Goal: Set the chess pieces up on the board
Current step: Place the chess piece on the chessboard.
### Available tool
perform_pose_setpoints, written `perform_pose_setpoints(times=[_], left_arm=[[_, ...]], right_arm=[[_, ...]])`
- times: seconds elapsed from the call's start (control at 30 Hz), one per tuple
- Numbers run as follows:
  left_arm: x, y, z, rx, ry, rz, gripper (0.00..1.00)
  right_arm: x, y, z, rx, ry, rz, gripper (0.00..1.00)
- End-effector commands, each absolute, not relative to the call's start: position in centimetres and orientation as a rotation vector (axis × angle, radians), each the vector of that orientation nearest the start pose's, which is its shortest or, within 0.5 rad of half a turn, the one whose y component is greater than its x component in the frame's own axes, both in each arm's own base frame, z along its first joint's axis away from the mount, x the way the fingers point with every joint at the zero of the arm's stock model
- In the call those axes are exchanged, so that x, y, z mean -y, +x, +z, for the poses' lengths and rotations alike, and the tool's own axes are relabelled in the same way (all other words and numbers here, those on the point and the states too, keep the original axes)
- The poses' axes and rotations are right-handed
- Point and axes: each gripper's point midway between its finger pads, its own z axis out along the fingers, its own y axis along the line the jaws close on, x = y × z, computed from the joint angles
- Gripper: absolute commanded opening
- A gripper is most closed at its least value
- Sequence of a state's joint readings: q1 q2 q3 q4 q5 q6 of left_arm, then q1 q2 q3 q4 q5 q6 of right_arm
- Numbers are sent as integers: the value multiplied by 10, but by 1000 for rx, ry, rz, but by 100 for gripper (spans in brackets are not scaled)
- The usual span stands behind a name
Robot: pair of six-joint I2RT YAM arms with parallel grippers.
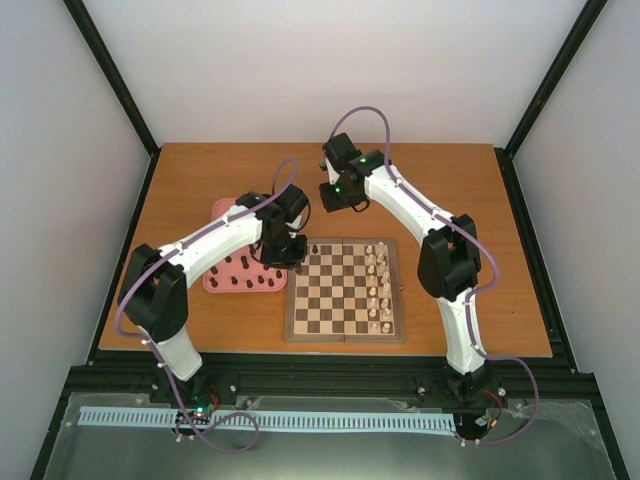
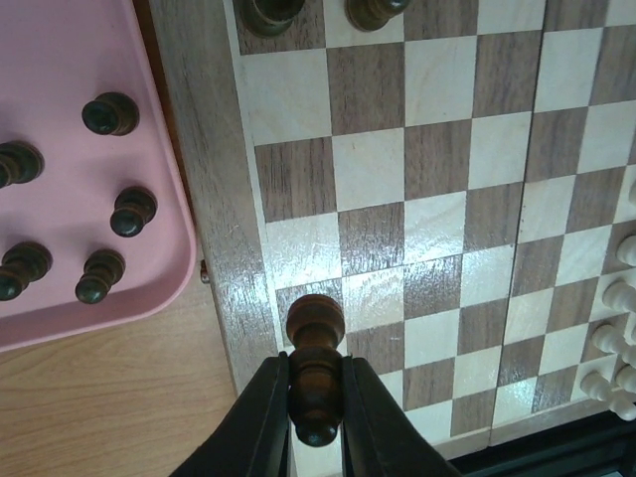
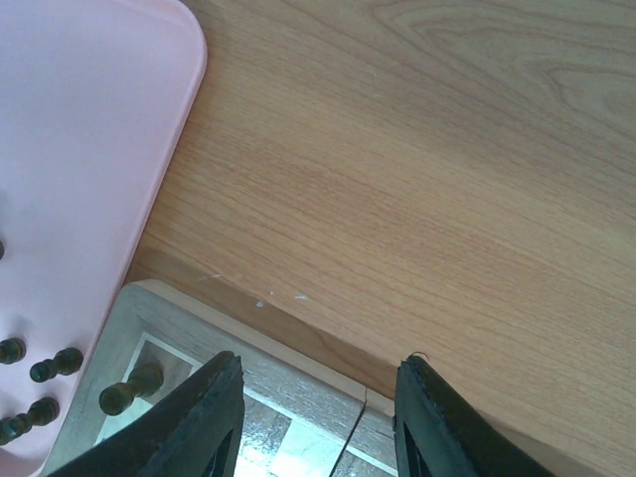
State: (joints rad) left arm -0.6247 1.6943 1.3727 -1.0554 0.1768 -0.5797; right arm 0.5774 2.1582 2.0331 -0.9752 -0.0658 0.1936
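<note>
The board (image 1: 345, 330) lies close to the arm bases, with cream pieces (image 1: 377, 288) lined along its right side. At its left edge the left gripper (image 2: 316, 397) is clenched on a dark chess piece (image 2: 316, 363), above the edge squares. Just left, other dark pieces (image 2: 110, 113) stand on the pink tray (image 2: 60, 60). Two more dark ones (image 2: 268, 12) stand on the board's far-left squares. Farther back, the right gripper (image 3: 318, 373) hangs parted, holding nothing, over the board's far corner and the table (image 3: 417, 179).

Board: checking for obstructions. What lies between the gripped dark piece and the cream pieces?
Only bare squares of the board between dark piece and cream pieces; left wrist view.
</note>
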Motion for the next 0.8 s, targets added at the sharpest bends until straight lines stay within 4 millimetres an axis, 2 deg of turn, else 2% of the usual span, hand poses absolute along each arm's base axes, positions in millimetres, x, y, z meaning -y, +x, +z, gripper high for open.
perform_pose_setpoints(times=[0.0,0.5,0.77], left_arm=[[237,270,111,-3052,111,-403,4],[246,282,83,-3076,93,-385,6],[246,290,78,-3059,62,-350,6]], right_arm=[[-289,441,160,-2616,-526,326,43],[-286,444,158,-2618,-529,339,43],[-284,446,157,-2618,-528,347,43]])
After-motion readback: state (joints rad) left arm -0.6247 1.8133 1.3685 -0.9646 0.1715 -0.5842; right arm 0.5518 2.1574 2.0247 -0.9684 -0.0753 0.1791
